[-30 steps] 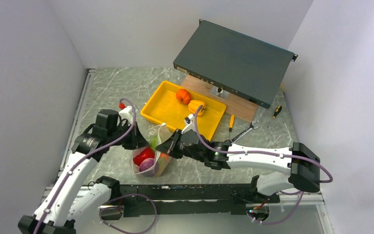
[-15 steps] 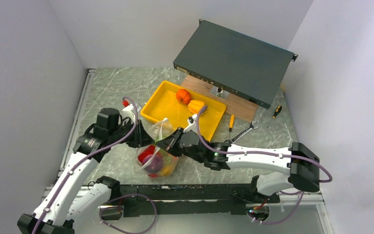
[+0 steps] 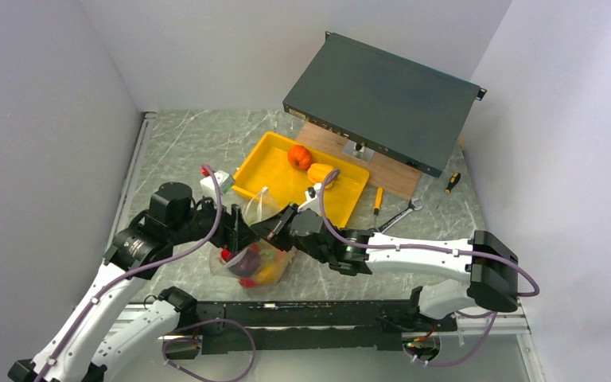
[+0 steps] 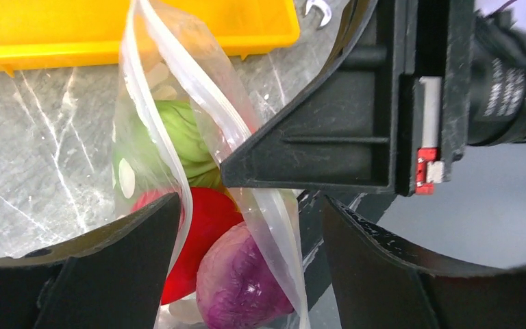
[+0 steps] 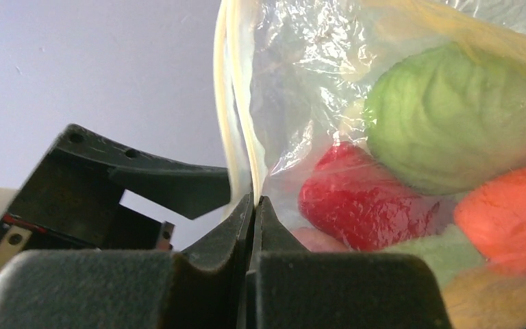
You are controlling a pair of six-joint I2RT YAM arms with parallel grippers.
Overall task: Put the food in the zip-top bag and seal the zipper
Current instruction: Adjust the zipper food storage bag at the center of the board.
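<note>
Right arm: stretched low across table from right base, wrist level. Right gripper (image 5: pixel 253 209) pressed together, pinching zipper strip (image 5: pixel 233 116) of zip-top bag (image 3: pixel 258 259).

Left arm: elbow raised, reaching in from left. Left gripper (image 4: pixel 246 204) spread wide, fingers (image 4: pixel 109 267) straddling bag mouth, not clamping.

Bag: between both grippers, just in front of yellow tray (image 3: pixel 274 171). Contents: green cabbage (image 5: pixel 452 123), red piece (image 5: pixel 363 202), purple piece (image 4: pixel 236 284), orange piece (image 5: pixel 514 212).

Tray: holds orange pumpkin (image 3: pixel 299 157) and yellow-orange piece (image 3: pixel 321 173).

The left arm (image 3: pixel 115 274) and right arm (image 3: pixel 422 251) stretch toward each other, tips nearly meeting, the left gripper (image 4: pixel 250 205) spread wide apart and the right gripper (image 5: pixel 253 205) pinched tight on the bag (image 5: pixel 301 82) edge.
</note>
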